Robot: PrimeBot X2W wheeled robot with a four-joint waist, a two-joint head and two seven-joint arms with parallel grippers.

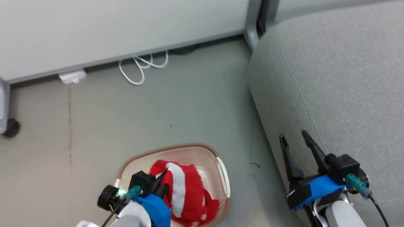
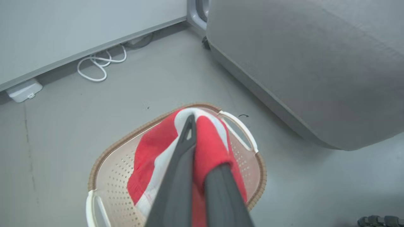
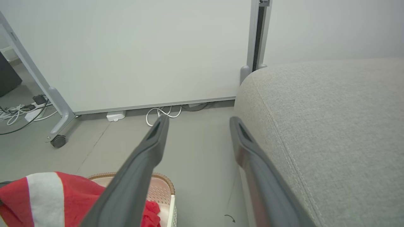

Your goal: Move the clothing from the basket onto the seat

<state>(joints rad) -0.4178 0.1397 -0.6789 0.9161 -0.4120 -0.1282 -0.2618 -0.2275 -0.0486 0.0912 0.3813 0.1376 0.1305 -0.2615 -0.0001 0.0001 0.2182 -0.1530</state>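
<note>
— Where is the clothing (image 1: 186, 192)?
— In the basket (image 1: 189, 146), left of the seat (image 1: 341, 78), pinched by the left end effector (image 1: 163, 179); cloth hides one fingertip.
— The right end effector (image 1: 293, 134)?
— Spread, empty, beside the seat.

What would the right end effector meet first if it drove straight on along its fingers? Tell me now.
Probably the white board, above the white cable. The right end effector is open; one finger runs close beside the seat and might brush it first. Depth is unclear.
</note>
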